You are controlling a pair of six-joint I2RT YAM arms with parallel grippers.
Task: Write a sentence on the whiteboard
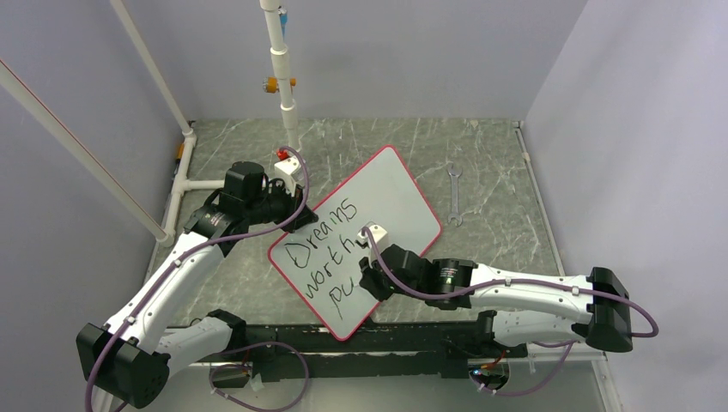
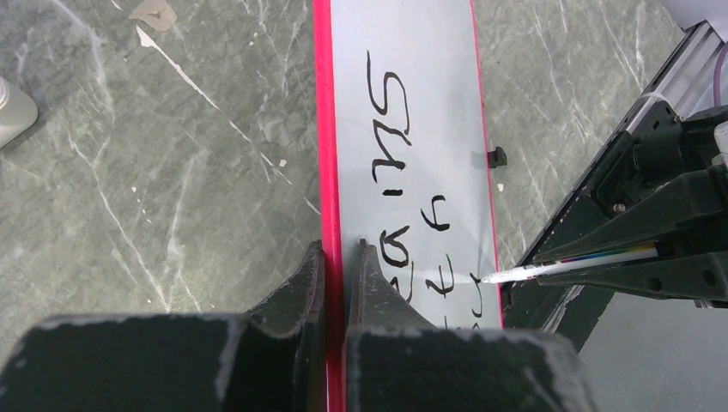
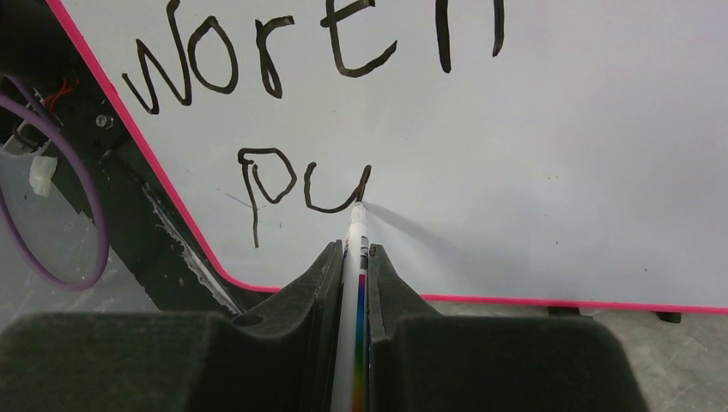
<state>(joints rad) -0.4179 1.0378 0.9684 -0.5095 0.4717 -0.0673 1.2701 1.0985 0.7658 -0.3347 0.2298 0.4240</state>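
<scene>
The whiteboard [image 1: 391, 202] lies tilted on the table, white with a red rim. The sentence [image 1: 322, 253] reads "Dreams worth pu" in black over three lines. My left gripper [image 1: 296, 215] is shut on the board's upper left rim; in the left wrist view [image 2: 341, 257] the jaws clamp the red edge [image 2: 326, 129]. My right gripper [image 1: 371, 276] is shut on a white marker [image 3: 354, 283] with a rainbow stripe. Its tip [image 3: 360, 206] touches the whiteboard [image 3: 558, 154] at the end of "pu" [image 3: 300, 184]. The marker also shows in the left wrist view [image 2: 567, 264].
A silver wrench [image 1: 454, 195] lies on the marble table right of the board. A white pipe frame [image 1: 283, 77] stands at the back and left. A black rail [image 1: 403, 339] runs along the near edge under the board's lower corner.
</scene>
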